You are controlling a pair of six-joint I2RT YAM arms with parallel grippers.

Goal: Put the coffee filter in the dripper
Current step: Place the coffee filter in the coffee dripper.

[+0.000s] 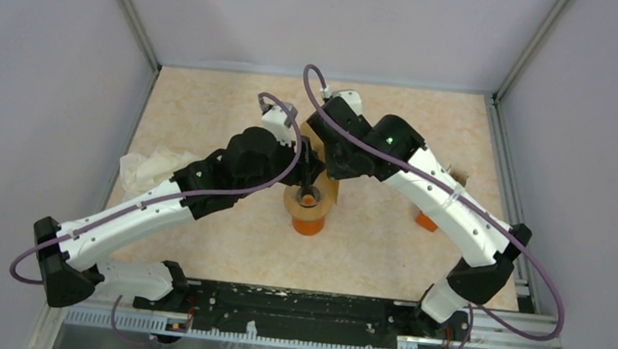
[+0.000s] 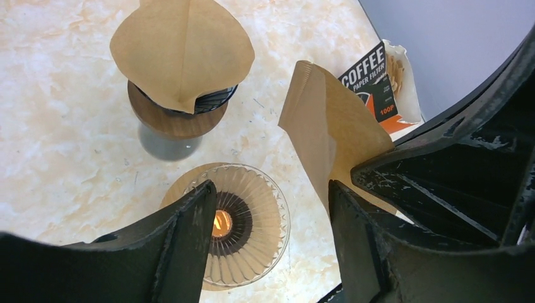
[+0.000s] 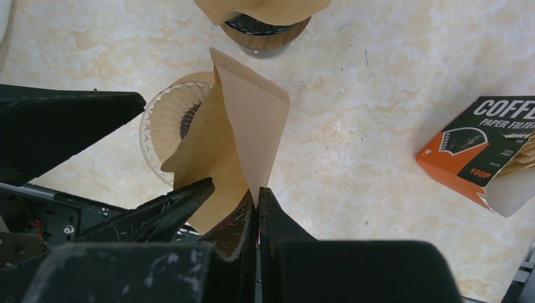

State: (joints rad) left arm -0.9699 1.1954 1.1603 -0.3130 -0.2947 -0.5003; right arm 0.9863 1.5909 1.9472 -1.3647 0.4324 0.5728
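The brown paper coffee filter [image 3: 249,126] hangs folded flat from my right gripper [image 3: 257,192], which is shut on its lower tip. It hovers over the right rim of the ribbed glass dripper [image 3: 165,123], which stands on an orange base [image 1: 307,223]. My left gripper [image 2: 271,189] is open above the dripper [image 2: 252,221]. Its right finger [image 2: 353,246] stands close beside the filter [image 2: 328,126], and nothing is between its fingers. From the top view the arms hide both grippers and part of the filter.
A second dripper on a wooden base [image 2: 176,117] carries its own opened filter [image 2: 183,50] just behind. An orange and black filter box [image 3: 479,151] lies open to the right. Crumpled white paper [image 1: 146,166] lies at the left wall.
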